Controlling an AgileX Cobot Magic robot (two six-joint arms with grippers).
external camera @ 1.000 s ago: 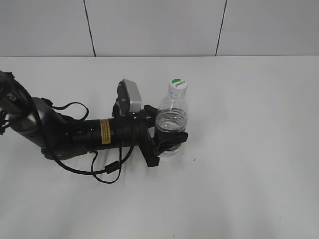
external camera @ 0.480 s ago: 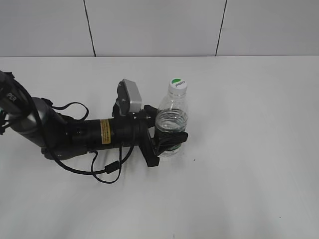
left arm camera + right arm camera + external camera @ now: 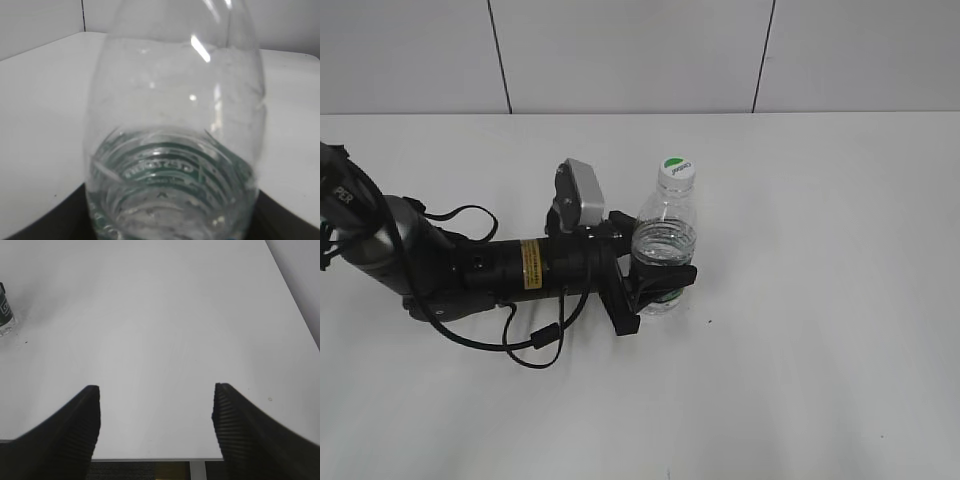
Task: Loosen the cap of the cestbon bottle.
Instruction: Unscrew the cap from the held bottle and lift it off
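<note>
Toward the back, our right gripper (image 3: 156,427) is waiting high above the table, its two black ribbed fingers (image 3: 75,425) spread wide with nothing between them. Our left gripper (image 3: 655,272) is clamping the lower body of the small clear plastic cestbon bottle with a dark green label band (image 3: 665,240), which is standing upright near the middle of the white table (image 3: 820,300). Its wrist camera is seeing the bottle filling the frame (image 3: 175,150). Compared with a second ago, almost nothing is changing: bottle and arm are keeping their places. On top of the bottle, the small round white screw cap with a green mark (image 3: 676,169) is sitting untouched, so we are judging the loosening not yet begun.
</note>
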